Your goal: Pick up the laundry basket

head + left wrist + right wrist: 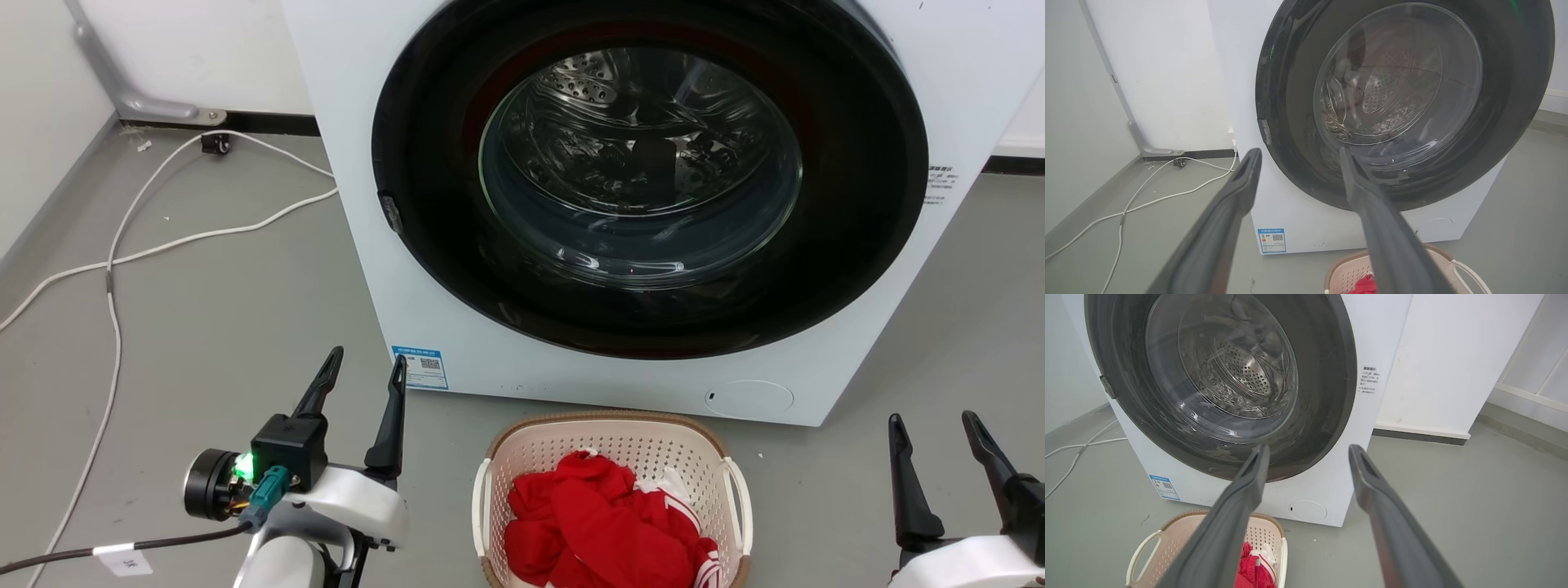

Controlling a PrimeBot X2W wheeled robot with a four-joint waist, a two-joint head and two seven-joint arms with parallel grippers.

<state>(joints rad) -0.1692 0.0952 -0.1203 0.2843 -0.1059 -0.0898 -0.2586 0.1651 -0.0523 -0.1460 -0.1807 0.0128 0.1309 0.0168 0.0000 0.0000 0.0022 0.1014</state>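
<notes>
Laundry basket (629,443): stands upright on the grey floor (204,343), just in front of the washing machine (384,245) and below the lower edge of its round door (424,163). The bottom edge of the head view cuts off its near end.
Basket position relative to arms: between the two grippers, touching neither.
Basket contents: red garments (596,523) with white stripes, heaped inside and lying below the brown rim.
Basket handles: white, one on each side wall; no finger is on either.
Left gripper (367,357): jaws spread apart with nothing between them. It hangs above the floor on the basket's left, fingers pointing toward the machine. A green light (243,465) glows at the wrist.
Right gripper (932,418): jaws spread apart and empty. It hangs above the floor on the basket's right, fingers pointing toward the machine.
Washing machine: white front-loader; the dark glass door is closed and the perforated steel drum shows through it.
Blue label (420,367): on the lower left corner of the front panel.
White cable (114,269): lies loose on the floor left of the machine, running back to the wall.
</notes>
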